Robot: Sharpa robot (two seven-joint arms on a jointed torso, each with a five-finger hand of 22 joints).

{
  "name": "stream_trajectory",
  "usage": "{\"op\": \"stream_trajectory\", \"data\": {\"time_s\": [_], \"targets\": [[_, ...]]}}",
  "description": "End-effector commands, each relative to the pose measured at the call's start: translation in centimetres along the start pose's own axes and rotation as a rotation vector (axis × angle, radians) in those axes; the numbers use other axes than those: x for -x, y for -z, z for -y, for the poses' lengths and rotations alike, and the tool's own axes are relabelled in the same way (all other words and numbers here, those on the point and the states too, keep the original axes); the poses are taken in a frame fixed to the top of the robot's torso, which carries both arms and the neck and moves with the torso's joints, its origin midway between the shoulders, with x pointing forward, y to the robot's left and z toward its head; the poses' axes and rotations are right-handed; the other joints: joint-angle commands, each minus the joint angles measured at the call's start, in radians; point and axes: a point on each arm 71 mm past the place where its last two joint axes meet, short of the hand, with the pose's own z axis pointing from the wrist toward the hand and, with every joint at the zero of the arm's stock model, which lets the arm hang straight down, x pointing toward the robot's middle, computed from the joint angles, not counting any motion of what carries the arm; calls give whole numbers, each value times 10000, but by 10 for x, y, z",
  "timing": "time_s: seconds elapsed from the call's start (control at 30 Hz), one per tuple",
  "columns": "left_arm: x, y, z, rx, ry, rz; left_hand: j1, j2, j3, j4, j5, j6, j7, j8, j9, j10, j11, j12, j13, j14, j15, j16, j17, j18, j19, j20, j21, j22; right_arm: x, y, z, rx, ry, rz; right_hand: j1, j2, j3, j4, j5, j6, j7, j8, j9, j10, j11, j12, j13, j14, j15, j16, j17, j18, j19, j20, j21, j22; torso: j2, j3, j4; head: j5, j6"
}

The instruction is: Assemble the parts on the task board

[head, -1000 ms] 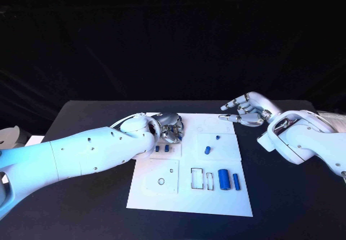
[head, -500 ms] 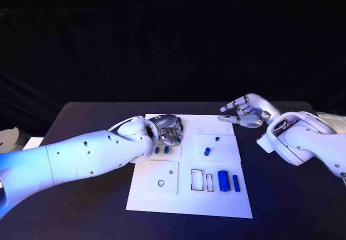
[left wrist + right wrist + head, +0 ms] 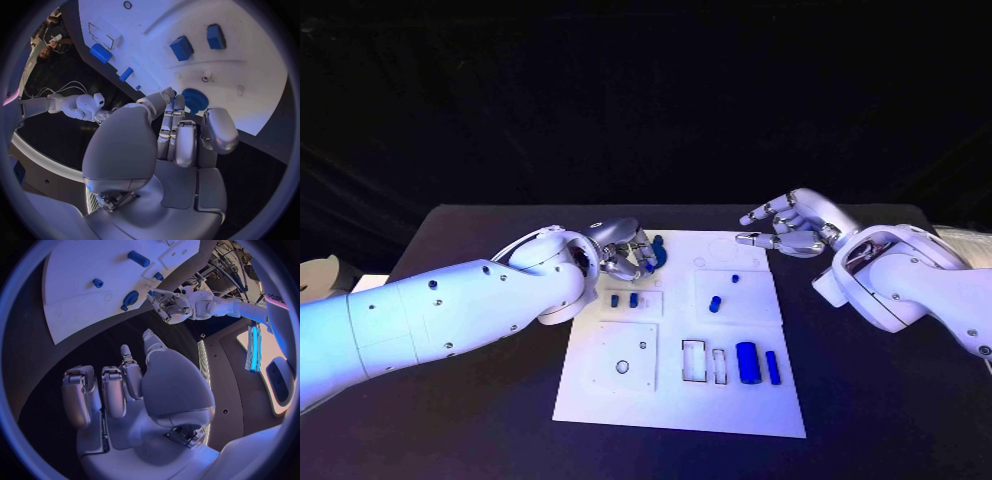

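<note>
Task board (image 3: 678,400): white plate, mid-table, w/ raised square panels and cut-out slots. Blue parts on it: two small blocks (image 3: 623,299) side by side on a panel nr the left side; small peg (image 3: 734,276) standing on the right-hand panel, w/ a short cylinder (image 3: 715,303) lying tilted just nearer the robot on that same panel. Toward the robot's end: a fat cylinder (image 3: 747,362) and a thin bar (image 3: 772,366) lying parallel, just right of two rectangular slots (image 3: 702,360). Round hole (image 3: 622,366) in the near-left panel.

Blue toothed gear (image 3: 195,100) at the board's far-left corner, by the board's edge. Left hand (image 3: 623,254) is over that corner, fingers curled down beside the gear; the left wrist view has the fingertips (image 3: 169,94) right at the gear's rim. Looks like it grips a small blue part, but actual contact is hard to make out. In head view the blue gear peeks out beside the fingers at approx. the board's edge.

Right hand (image 3: 790,226) is off the board, above the black table (image 3: 459,430) past the far-right corner. Holds nothing; fingers bent, loosely apart, thumb separate. Well apart from every part.

Right wrist view: board (image 3: 81,280) w/ peg, cylinder and gear, left hand (image 3: 169,305) at the gear.
</note>
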Motion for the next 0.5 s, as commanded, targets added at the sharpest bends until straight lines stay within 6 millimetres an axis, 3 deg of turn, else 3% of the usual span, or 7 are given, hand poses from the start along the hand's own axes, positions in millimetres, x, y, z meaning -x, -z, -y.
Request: {"op": "stream_trajectory", "data": {"time_s": [0.03, 0.5], "targets": [[4, 4, -6, 232, 452, 63, -137, 5, 61, -4, -4, 105, 8, -70, -10, 85, -9, -65, -15, 482, 67, 44, -14, -114, 156, 49, 24, 21, -1, 0, 0, 80, 12, -131, 45, 79, -60, -22, 45, 56, -27, 20, 10, -75, -5, 19, 1175, 887, 39, -66, 2043, -67, 1048, 9, 42, 2631, 10, -2, -11, 23, 18], [9, 10, -29, 864, 475, -141, -207, -36, 58, -16, -7, 113, 9, -116, -29, 113, -2, -142, -24, 477, 73, 46, -38, -113, 154, 57, 22, 26, -3, 0, 0, 80, -9, -156, 45, 79, -60, -22, 45, 56, -27, 20, 10, -75, -5, 19, 1175, 887, 39, -66, 2043, -67, 1048, 9, 42, 2631, 16, 0, -15, 84, -16]]}}
